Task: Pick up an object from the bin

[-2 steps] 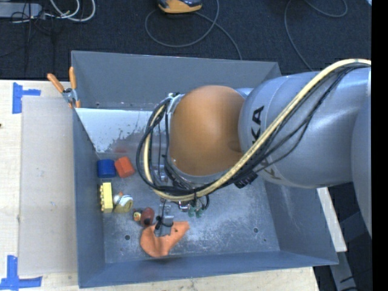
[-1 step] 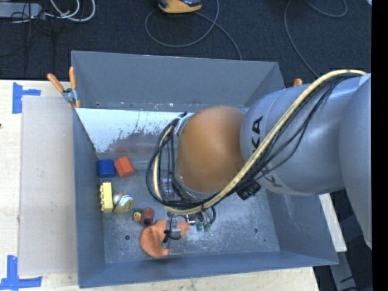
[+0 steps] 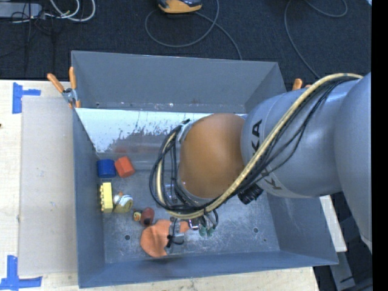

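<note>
An orange, flat, rounded piece (image 3: 153, 240) lies on the floor of the grey metal bin (image 3: 182, 83), close to the near wall and a little left of the middle. Your gripper (image 3: 175, 237) is low in the bin at the right edge of this piece, and from this angle it overlaps it. The wrist above hides most of the gripper. You cannot tell how far open it is, or whether it has hold of the piece or only sits beside it.

Just behind the orange piece, toward the left, is a small dark brown lump (image 3: 148, 215). A smaller reddish bit (image 3: 137, 216) lies just beside it.

Further left, a yellow block (image 3: 107, 197) lies near the left wall, with a small shiny round thing (image 3: 124, 203) against its right side. Behind those two, a blue block (image 3: 106, 168) and an orange block (image 3: 124, 167) lie side by side, very close together.

The large grey arm (image 3: 303, 144) reaches in from the right and covers the right half of the bin. Its wrist carries a rounded orange cover (image 3: 209, 156), and looped cables (image 3: 162, 174) run round the cover's left side down toward the gripper.
</note>
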Robot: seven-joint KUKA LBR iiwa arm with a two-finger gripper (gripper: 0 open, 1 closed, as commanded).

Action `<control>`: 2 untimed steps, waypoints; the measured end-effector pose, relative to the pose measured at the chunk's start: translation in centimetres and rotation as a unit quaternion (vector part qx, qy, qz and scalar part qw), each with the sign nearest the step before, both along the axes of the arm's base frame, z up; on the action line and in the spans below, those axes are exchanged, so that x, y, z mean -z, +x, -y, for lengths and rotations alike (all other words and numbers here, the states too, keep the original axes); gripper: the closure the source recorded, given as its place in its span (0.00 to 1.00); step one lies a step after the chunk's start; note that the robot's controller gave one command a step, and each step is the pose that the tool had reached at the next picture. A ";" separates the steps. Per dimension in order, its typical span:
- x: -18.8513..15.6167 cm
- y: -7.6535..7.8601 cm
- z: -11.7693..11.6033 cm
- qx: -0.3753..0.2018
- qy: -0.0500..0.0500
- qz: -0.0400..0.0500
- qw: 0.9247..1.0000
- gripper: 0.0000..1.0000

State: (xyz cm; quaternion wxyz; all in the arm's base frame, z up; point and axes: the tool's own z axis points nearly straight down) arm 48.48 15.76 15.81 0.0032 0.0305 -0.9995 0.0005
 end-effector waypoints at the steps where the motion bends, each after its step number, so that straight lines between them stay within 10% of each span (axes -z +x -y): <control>1: -2.6 -0.5 0.8 -0.031 -0.001 -0.004 1.000 0.00; 2: -2.1 -0.4 0.2 -0.103 0.002 0.005 0.995 0.00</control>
